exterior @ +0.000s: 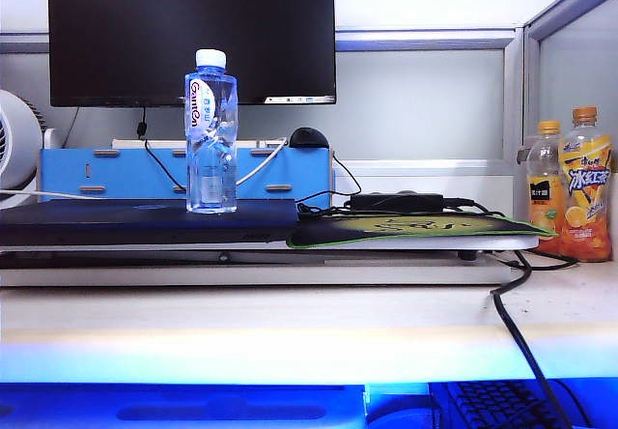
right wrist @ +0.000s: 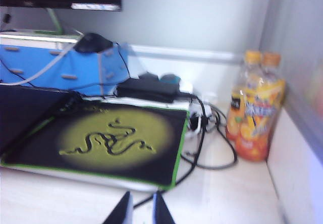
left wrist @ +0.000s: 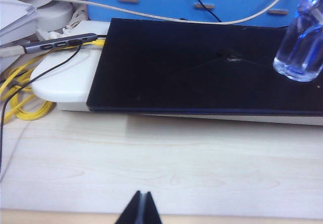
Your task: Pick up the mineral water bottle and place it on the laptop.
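Note:
The mineral water bottle, clear with a white cap and a red-lettered label, stands upright on the laptop, a flat dark slab left of centre. In the left wrist view the bottle's base rests near one edge of the laptop lid. My left gripper is shut and empty over the pale desk, well short of the laptop. My right gripper hangs empty by the mouse pad's corner, its fingers drawn in with only a narrow slit. Neither gripper shows in the exterior view.
A green-edged mouse pad lies right of the laptop. Two orange-capped drink bottles stand at the far right wall. A black monitor and a blue stand are behind. A black cable crosses the desk front, and yellow cable lies coiled beside the laptop.

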